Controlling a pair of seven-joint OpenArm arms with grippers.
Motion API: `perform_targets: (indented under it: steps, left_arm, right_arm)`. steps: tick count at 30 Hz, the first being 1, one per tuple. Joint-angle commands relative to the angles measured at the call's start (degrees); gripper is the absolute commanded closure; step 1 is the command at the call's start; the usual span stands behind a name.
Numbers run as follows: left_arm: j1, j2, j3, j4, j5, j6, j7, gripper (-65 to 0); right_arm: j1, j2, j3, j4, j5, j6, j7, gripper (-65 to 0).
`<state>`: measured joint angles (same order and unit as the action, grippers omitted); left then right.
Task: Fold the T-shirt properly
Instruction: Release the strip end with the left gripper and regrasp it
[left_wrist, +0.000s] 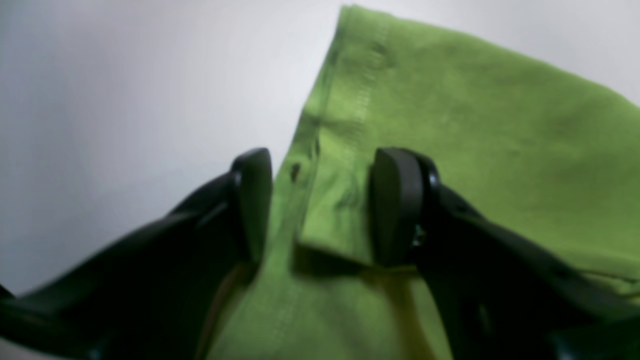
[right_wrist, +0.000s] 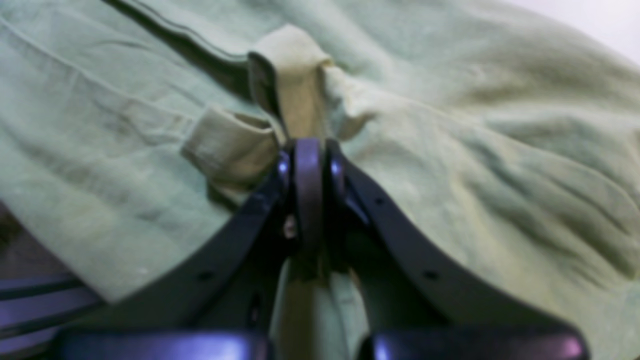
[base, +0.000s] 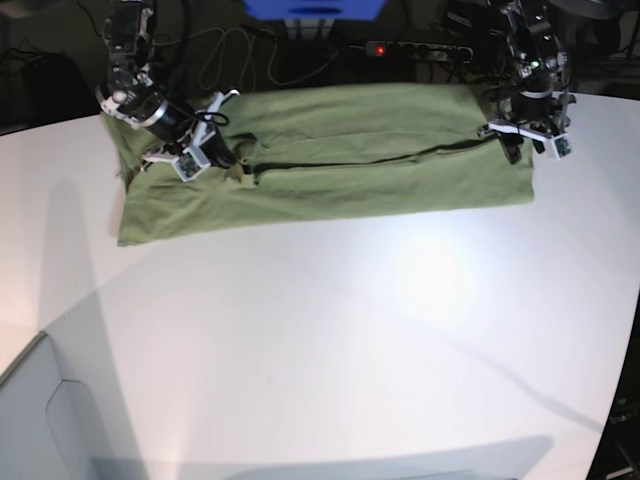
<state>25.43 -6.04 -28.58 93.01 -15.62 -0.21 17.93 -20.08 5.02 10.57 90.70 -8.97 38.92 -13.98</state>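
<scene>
The right jaws (right_wrist: 309, 150) are clenched tight on a small pinched-up fold of the shirt (base: 330, 160), the cloth standing up in a little loop just beyond the tips, with a rolled hem lying just to one side of it. The left jaws (left_wrist: 320, 200) are released and stand about half open, one finger (left_wrist: 395, 200) pressing on the cloth and the other finger (left_wrist: 252, 200) just off it, straddling the stitched hem at the shirt's side edge; nothing is pinched between them. The shirt lies folded lengthwise into a long band across the far part of the desk (base: 350, 330), a dark seam-like overlap running along its middle. In the base view the right arm (base: 150, 100) reaches down at the band's left end and the left arm (base: 530, 90) at its right end, near the far right corner. The band's near edge is fairly straight, though its left end sags lower toward a loose corner. From that edge forward the white desk spreads wide and bare to the front rim. Behind the shirt, cables and a power strip (base: 420, 48) lie close to the desk's back edge.
</scene>
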Motion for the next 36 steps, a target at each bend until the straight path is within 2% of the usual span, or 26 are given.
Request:
perform_targets:
  steps: [1, 14, 36]
  left_arm:
    - [0.9, -0.5, -0.3, 1.4, -0.2, 0.2, -1.1, -31.2]
    - [1.0, -0.4, -3.6, 2.0, -0.2, 0.2, -0.7, -31.6]
    - [0.9, -0.4, -1.2, -2.0, -0.3, 0.1, -1.1, -31.3]
  right_arm:
    - [-0.3, 0.2, 0.0, 0.4, -0.8, 1.1, -1.2, -0.1]
    - [-0.5, 0.2, 0.0, 0.5, -0.8, 1.1, -1.2, -0.1]
    - [-0.2, 0.2, 0.0, 0.7, -0.8, 1.1, -1.5, -0.1]
